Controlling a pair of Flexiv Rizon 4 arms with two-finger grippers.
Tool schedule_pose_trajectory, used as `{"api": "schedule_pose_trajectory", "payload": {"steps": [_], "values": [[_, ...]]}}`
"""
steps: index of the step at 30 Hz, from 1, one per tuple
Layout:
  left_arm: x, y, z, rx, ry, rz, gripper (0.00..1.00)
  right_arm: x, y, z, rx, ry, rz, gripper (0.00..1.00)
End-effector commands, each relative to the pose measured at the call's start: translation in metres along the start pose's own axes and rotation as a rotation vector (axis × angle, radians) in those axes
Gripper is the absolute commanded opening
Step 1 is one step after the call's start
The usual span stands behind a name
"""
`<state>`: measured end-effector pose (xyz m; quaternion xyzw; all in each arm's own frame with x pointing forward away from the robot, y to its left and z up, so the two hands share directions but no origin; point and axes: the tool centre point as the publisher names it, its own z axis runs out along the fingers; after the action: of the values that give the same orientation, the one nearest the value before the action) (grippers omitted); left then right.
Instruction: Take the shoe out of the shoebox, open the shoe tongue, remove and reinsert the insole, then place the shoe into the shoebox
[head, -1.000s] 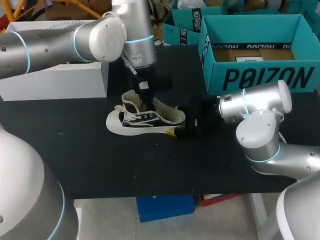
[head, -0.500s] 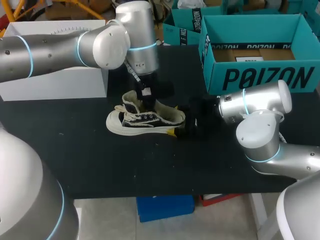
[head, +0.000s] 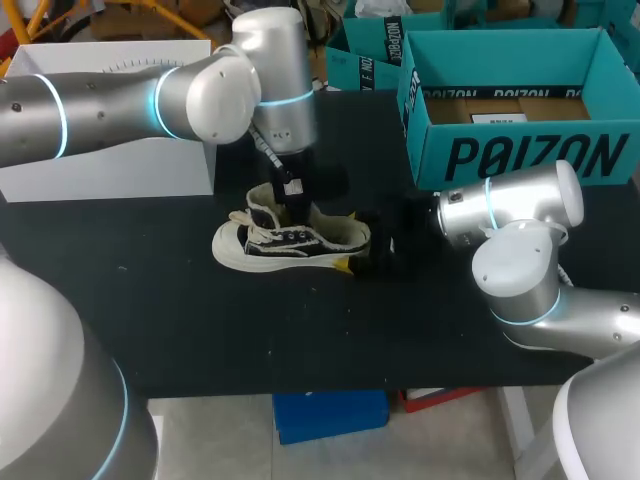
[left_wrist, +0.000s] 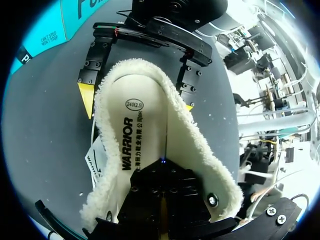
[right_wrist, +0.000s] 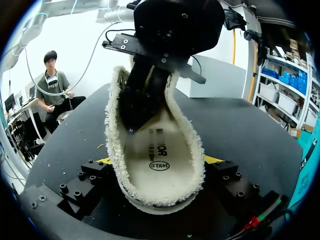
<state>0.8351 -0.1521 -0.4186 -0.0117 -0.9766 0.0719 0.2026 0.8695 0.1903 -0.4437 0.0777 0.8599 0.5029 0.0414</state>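
Plainly, the first step is done: the shoe (head: 290, 240) is out of the shoebox (head: 520, 150) and lies on its sole on the dark surface (head: 200, 330), a little left of the frame's centre in the head view. The teal shoebox stands open and well apart at the upper right.

The right gripper (head: 350, 240) comes in from the right at the heel. Its fingers (left_wrist: 86, 97) sit on either side of the fleecy heel and press against it, so it is holding the shoe steady. The left gripper (head: 292, 195) comes down from above into the mouth of the shoe. Its tips are hidden inside, so I cannot tell whether it is closed on anything.

The tongue (head: 262, 200) seems to stand up and away from the opening, though the head view is too small to be sure. If so, that step is done too. The insole (left_wrist: 137, 135) lies flat in the shoe, ahead of the left gripper, its printed face showing.

I judge the insole step to be the one in hand. Whether the insole is about to come out or is being seated back in, these views do not settle. What certainly remains is putting the shoe into the box.
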Motion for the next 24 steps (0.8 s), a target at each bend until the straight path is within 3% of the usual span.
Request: {"api": "schedule_pose_trajectory", "payload": {"steps": [1,15,16,18,21,24], "values": [[0.000,0.000,0.013,-0.010,-0.055,-0.013,0.00,-0.001,-0.001,0.002,-0.001,-0.002,0.001,0.00],[-0.009,0.006,0.018,-0.003,-0.086,-0.029,0.01,-0.001,-0.001,0.002,-0.001,-0.002,0.001,0.00],[-0.010,0.007,0.017,-0.005,-0.094,-0.026,0.14,-0.001,-0.001,0.002,-0.001,-0.002,0.001,0.00],[-0.011,0.007,0.016,-0.012,-0.102,-0.025,0.15,-0.001,-0.001,0.002,-0.001,-0.002,0.001,0.00],[-0.012,0.009,0.013,-0.018,-0.120,-0.023,0.27,-0.001,-0.001,0.002,-0.001,-0.002,0.001,0.00],[-0.012,0.009,0.013,-0.027,-0.134,-0.018,0.23,-0.001,-0.001,0.002,-0.001,-0.002,0.001,0.00]]}}
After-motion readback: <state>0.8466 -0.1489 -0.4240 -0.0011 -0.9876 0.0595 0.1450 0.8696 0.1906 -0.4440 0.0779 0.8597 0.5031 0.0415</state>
